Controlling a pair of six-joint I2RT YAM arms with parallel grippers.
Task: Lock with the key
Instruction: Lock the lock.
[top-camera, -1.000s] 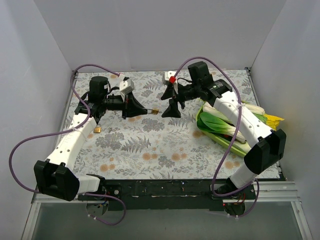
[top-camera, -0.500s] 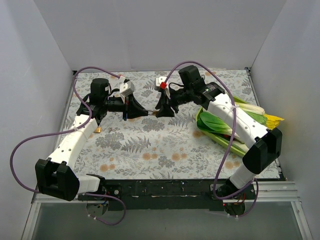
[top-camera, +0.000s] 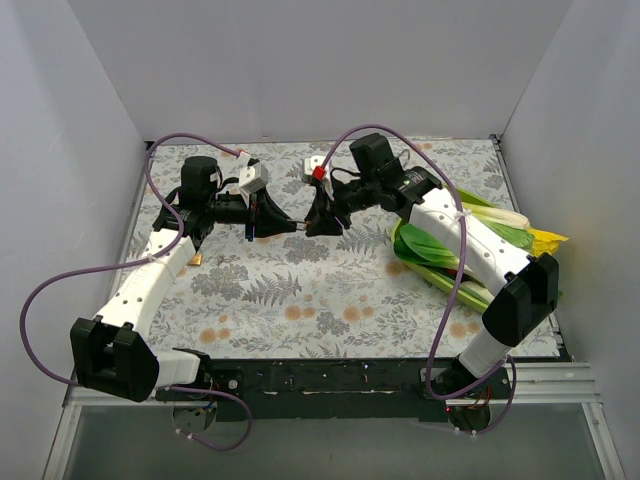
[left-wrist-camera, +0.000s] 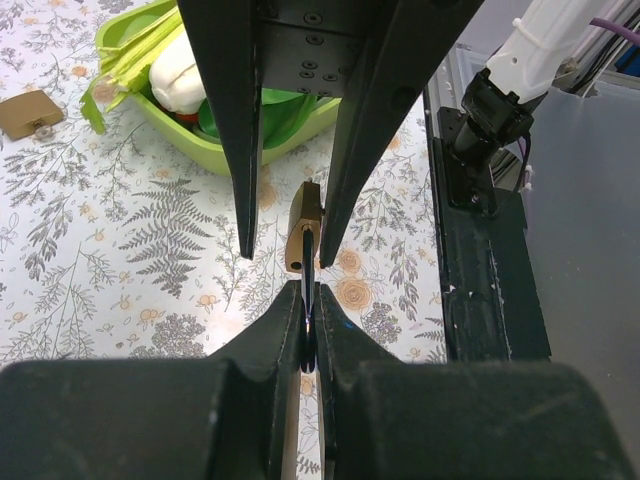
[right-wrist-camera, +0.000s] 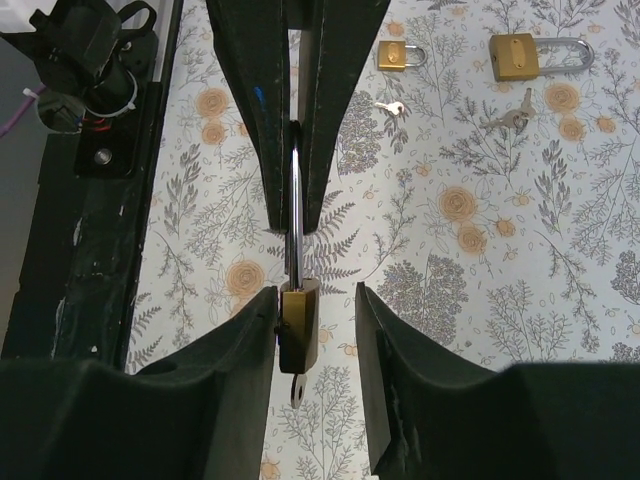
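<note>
Top: I am seeing the left gripper (top-camera: 288, 223) and right gripper (top-camera: 318, 222) facing tip to tip above the far middle of the table (top-camera: 300, 300).
Left wrist: its jaws are pinching the padlock (left-wrist-camera: 303, 235) by the shackle.
Right wrist: its jaws are standing apart, one on either side of the brass body, with a key (right-wrist-camera: 298, 390) showing beneath.

Fern-and-flower print covers the bench (top-camera: 300, 300), where a green tray (left-wrist-camera: 185, 128) of leafy vegetables sits at the right side. A lone brass padlock (left-wrist-camera: 28, 113) lies on the print near the tray. Well apart from the tray, toward the bench's left side, lie a small brass padlock (right-wrist-camera: 397, 55), a larger brass padlock (right-wrist-camera: 530, 55), a single key (right-wrist-camera: 392, 106) and a bunch of keys (right-wrist-camera: 508, 120).
</note>
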